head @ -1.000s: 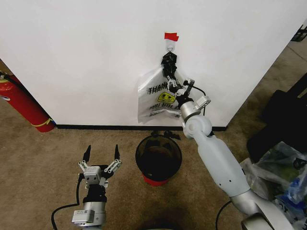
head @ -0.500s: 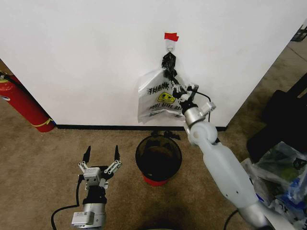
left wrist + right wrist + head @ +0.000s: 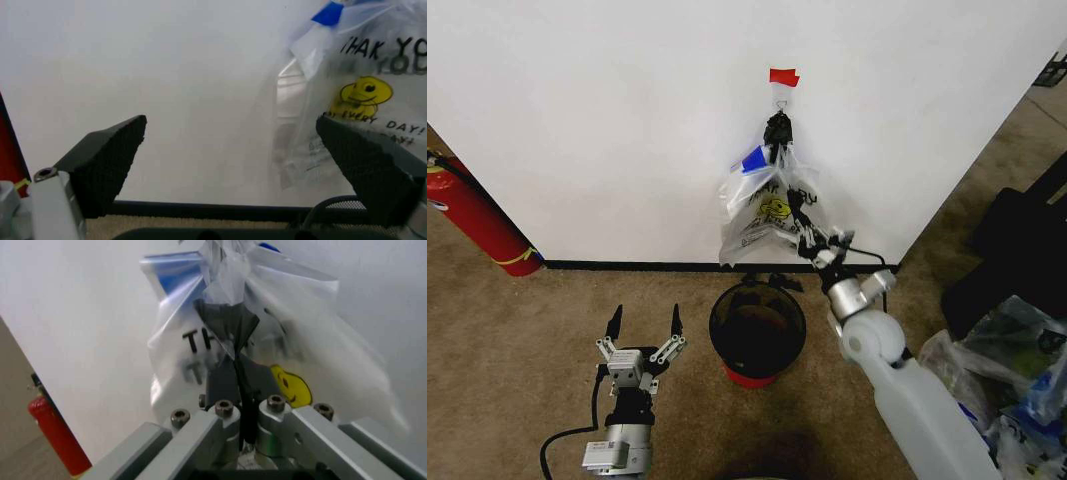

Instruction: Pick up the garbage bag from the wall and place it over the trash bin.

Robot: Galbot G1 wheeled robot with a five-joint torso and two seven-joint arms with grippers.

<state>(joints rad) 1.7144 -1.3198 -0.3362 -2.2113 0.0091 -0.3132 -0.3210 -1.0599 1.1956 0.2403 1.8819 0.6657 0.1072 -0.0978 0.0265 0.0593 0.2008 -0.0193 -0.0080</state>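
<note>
Right gripper (image 3: pixel 812 240) was up at the wall, arm stretched out from the lower right of the head view, its fingers pinched shut on a dark strip that ended short of the black knot under the hook. Seen from the right wrist, that black strip (image 3: pixel 233 355) passed straight between the closed fingers (image 3: pixel 223 427), with the garbage bag (image 3: pixel 267 350) spread out just behind it. The garbage bag (image 3: pixel 769 208) hung on the white wall (image 3: pixel 607 130) from a small hook (image 3: pixel 781 97) under a red piece of tape (image 3: pixel 783 76), black knot (image 3: pixel 777 127) at the top, a blue handle part (image 3: pixel 752 159) jutting out to its left, the yellow smiley (image 3: pixel 774 208) and black lettering facing out. Whether the fingers also had a pinch of the bag's plastic, I could not tell.

Directly below the bag, on the brown carpet (image 3: pixel 517 350), stood the trash bin (image 3: pixel 757 328), round, black, red at the base, mouth open and well apart from the bag's lower edge.

Left gripper (image 3: pixel 643 332) sat high over the carpet to the left of the bin, fingers spread wide and holding nothing. From the left wrist, its two dark pads (image 3: pixel 107 162) framed the wall, the bag (image 3: pixel 353 100) near one side.

A red fire extinguisher (image 3: pixel 472 220) leaned at the far left by the wall.
</note>
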